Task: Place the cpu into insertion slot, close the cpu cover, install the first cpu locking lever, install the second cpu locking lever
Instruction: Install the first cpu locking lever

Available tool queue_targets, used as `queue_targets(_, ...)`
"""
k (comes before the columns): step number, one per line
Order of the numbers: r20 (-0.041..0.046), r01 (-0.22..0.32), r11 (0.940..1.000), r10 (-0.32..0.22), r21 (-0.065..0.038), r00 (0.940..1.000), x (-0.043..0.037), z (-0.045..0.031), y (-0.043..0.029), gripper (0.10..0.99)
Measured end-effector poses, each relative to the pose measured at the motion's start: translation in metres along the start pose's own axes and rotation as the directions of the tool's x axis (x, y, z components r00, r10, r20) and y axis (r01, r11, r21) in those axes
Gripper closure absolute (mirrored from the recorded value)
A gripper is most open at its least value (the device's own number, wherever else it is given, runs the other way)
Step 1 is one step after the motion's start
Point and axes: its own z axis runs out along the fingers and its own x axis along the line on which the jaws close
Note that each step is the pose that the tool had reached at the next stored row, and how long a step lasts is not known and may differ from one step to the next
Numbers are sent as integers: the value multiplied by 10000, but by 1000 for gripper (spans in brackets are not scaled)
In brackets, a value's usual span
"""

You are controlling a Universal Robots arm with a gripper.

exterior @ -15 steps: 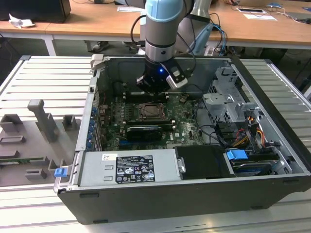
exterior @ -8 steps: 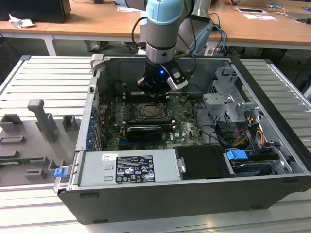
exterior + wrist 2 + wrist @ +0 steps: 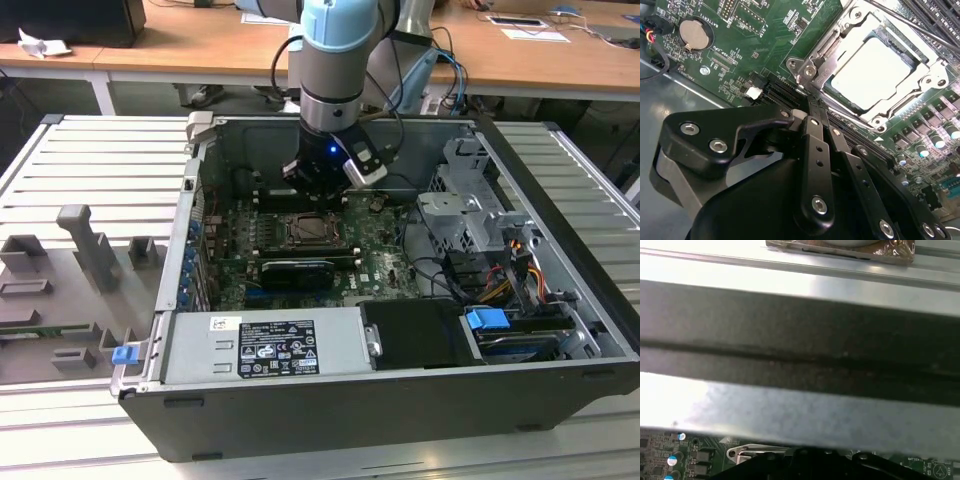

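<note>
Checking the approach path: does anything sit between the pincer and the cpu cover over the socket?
Nothing visible does. In the second wrist view, the black pincer points at the silver-grey square metal cover frame; bare green circuit board lies alongside.

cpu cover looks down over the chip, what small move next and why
Probably ease the end effector toward the locking lever beside the socket. The cpu sits seated under the cpu cover, which lies flat, and the end effector tip is at the cover's corner.

In the second wrist view the gripper [image 3: 812, 107] body hid the board's near part. The cpu cover [image 3: 826, 65] was fully in frame.
</note>
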Motion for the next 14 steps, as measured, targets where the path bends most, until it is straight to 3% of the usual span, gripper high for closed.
queue_targets(3, -23, 5, 9999, -4, 168, 10000, -2, 22, -5, 980)
queue_targets(5, -24, 5, 9998, -4, 198, 10000, -3, 43, -7, 980)
queue_targets(8, -23, 5, 9998, -4, 194, 10000, -6, 41, -6, 980)
queue_targets(14, -20, 4, 9998, -3, 179, 10000, -11, -87, 10, 980)
